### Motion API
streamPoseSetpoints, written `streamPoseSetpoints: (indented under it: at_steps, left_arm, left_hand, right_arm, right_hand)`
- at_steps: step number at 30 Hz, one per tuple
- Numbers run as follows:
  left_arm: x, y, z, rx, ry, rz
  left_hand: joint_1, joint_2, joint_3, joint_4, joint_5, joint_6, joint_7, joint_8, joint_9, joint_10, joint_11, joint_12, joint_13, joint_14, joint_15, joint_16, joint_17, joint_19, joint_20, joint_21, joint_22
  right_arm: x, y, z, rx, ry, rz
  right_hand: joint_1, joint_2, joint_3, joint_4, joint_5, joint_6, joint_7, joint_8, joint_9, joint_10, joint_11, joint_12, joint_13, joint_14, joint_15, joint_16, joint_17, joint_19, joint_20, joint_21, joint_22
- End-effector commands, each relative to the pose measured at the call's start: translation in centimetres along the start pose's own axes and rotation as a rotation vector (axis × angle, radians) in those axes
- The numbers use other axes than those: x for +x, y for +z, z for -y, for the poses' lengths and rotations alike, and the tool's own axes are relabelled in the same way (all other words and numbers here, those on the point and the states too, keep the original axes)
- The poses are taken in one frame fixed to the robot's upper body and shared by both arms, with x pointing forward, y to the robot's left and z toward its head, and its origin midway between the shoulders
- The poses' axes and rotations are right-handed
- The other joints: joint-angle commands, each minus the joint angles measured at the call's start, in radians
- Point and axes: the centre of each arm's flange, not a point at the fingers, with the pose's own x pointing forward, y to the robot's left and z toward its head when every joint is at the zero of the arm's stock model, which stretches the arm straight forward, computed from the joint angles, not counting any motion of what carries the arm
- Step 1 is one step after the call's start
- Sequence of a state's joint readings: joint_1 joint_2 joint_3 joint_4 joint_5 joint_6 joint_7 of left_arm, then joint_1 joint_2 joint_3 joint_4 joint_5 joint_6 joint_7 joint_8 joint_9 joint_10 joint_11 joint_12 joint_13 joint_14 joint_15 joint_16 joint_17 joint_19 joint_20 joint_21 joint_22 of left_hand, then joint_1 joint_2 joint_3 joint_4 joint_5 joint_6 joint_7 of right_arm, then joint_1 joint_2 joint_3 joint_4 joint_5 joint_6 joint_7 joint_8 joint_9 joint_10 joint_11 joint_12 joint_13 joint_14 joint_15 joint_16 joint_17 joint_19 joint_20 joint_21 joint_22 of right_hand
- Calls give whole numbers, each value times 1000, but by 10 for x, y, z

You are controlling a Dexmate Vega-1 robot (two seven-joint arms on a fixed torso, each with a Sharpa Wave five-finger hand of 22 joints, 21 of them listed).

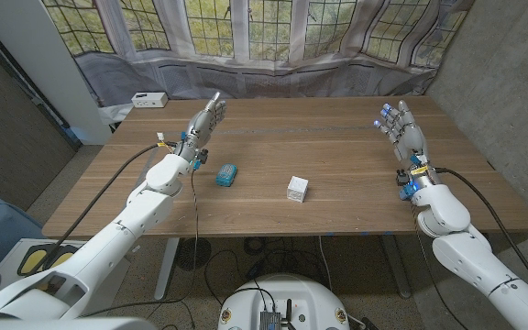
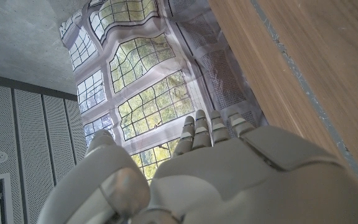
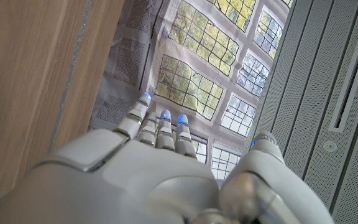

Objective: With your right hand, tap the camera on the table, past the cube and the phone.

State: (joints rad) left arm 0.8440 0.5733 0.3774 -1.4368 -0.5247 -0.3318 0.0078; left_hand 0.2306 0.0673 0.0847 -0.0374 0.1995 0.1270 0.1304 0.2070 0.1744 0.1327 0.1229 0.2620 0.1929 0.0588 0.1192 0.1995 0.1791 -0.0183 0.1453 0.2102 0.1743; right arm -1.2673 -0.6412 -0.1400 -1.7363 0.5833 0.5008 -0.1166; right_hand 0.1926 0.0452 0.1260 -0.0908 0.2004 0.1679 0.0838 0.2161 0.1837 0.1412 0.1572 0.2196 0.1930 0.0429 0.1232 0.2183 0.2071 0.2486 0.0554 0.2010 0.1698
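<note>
the thing i'd take for the camera is the small teal blocky object with darker markings (image 1: 226, 174), though it's too small to be sure. it sits on the light wooden table (image 1: 356, 156) left of the middle, near the robot's left forearm. going by looks, it's a light, hard plastic body, stiff and a bit slick on that smooth wood, so a hard poke would probably skate it sideways or tip it. it only needs a tap, so no grip. i'd come down softly on the flat top face with a fingertip and stay off any lens side, which i can't make out from here.

just to its right, apart from it, is a small white cube (image 1: 298, 189) with faint printing, and the right hand would have to pass over it to get there. i can't pick out anything i'd call a phone.

the right hand (image 1: 403, 128) is up over the table's right side, well apart from the camera, fingers spread and holding nothing. the left hand (image 1: 204, 119) is raised beyond the camera, also loose and empty.

containers: nothing on the table reads as one. the only maybe is a white flat box-like thing (image 1: 148, 99) at the far left corner, and i can't tell what it is or if it holds anything.
</note>
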Motion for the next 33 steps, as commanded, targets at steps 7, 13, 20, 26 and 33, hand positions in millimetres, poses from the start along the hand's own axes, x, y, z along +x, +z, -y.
streamPoseSetpoints:
  at_steps: [7, 13, 20, 26, 33]
  left_arm:
    - [2, -1, 5, -7, -29, -15]
    - [0, 1, 7, 3, -38, -15]
    - [-2, 1, 8, -1, -40, -19]
    - [-1, 2, 13, 3, -56, -23]
    - [1, 5, 16, 10, -56, -15]
  left_hand:
    - [10, 1, 1, -7, -1, 10, 12, -5, 3, 7, -2, -7, 4, -1, -3, -2, 2, 9, 3, -3, 5]
    - [11, 1, 1, -8, -1, 10, 11, -6, 3, 9, -1, -8, 4, 0, -3, -3, 2, 10, 3, -4, 5]
    - [11, 1, 1, -8, -1, 11, 12, -7, 3, 8, -2, -9, 4, 0, -3, -3, 2, 10, 4, -5, 5]
    - [12, 2, 1, -9, -1, 12, 11, -8, 3, 9, -2, -10, 4, 1, -2, -3, 2, 10, 3, -5, 5]
    - [12, 2, 1, -10, -1, 12, 11, -9, 3, 10, -2, -11, 4, 2, -3, -4, 2, 9, 3, -6, 5]
  right_arm:
    - [-33, 12, 2, -22, -37, -1]
    - [-43, 17, 6, -28, -56, 2]
    - [-54, 22, 10, -34, -71, -3]
    - [-64, 22, 16, -47, -69, 2]
    - [-78, 27, 24, -51, -87, 2]
  right_hand:
    - [2, 4, 0, -2, -3, 13, 3, -5, 4, 8, 4, 2, 2, 4, 3, 3, 3, 11, 0, 1, 3]
    - [2, 3, 0, -2, -3, 14, 3, -5, 4, 8, 4, 1, 2, 5, 4, 3, 3, 12, 1, 1, 3]
    - [1, 3, -1, -3, -3, 15, 3, -6, 4, 12, 4, 1, 2, 8, 3, 3, 3, 13, 2, 1, 3]
    - [1, 3, -1, -3, -3, 18, 4, -6, 4, 15, 4, 1, 2, 9, 4, 2, 3, 17, -1, 2, 3]
    - [2, 2, -2, -4, -3, 20, 3, -7, 4, 17, 3, 1, 2, 10, 4, 2, 3, 19, -1, 1, 3]
